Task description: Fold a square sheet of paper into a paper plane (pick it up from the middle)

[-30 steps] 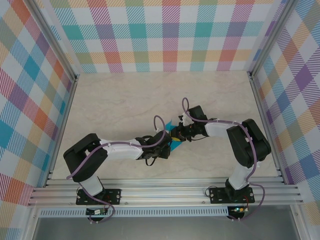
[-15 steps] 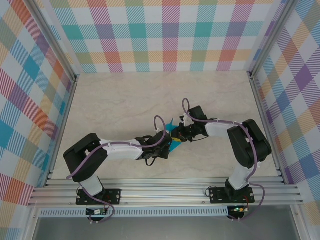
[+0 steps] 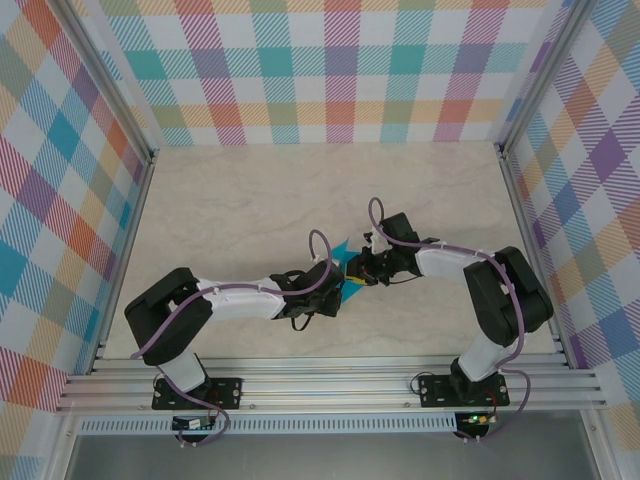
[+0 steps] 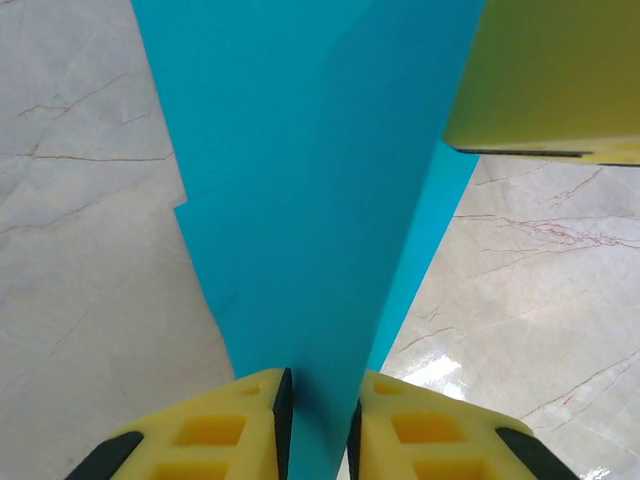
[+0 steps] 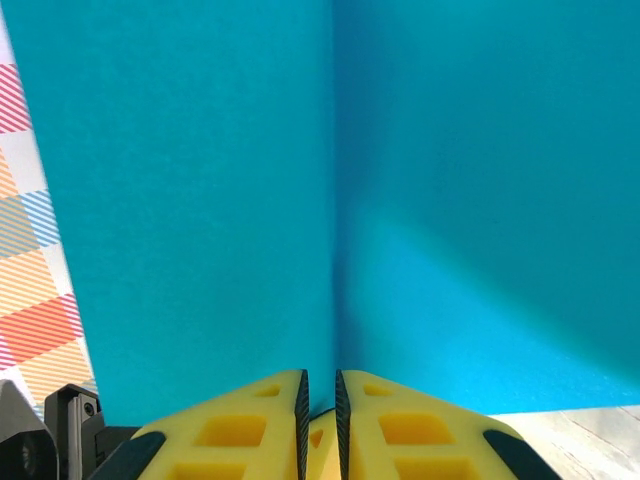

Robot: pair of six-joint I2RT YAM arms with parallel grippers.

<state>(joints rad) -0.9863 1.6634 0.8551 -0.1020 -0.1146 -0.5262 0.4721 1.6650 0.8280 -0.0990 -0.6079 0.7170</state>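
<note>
Top view, sheet: the sheet of paper is teal-blue and partly folded. It sits between the two gripper tips near the middle of the table, and only small corners of it show past the arms.
Top view, left gripper: the left gripper reaches in from the left with its tip at the sheet's near corner. How its jaws stand cannot be told from up here.
Top view, right gripper: the right gripper comes in from the right, with its tip on the sheet just beyond the left gripper.
Left wrist, sheet: the sheet is a teal band running straight ahead of the fingers and widening with distance. A lengthwise fold lies right of centre, and there is a small step in the left edge. Marble table shows on both sides.
Left wrist, grip: the left gripper has its yellow fingers clamped on the sheet's near end, and paper fills the narrow slot between them.
Left wrist, other gripper: a yellow finger of the right gripper overlaps the sheet's far right edge.
Right wrist, sheet: the sheet stands directly ahead, plain teal, with one sharp crease running straight away from the finger gap.
Right wrist, grip: the right gripper has its fingers pressed nearly together and pinches the sheet at the crease.
Right wrist, surroundings: a plaid wall is left of the sheet.
</note>
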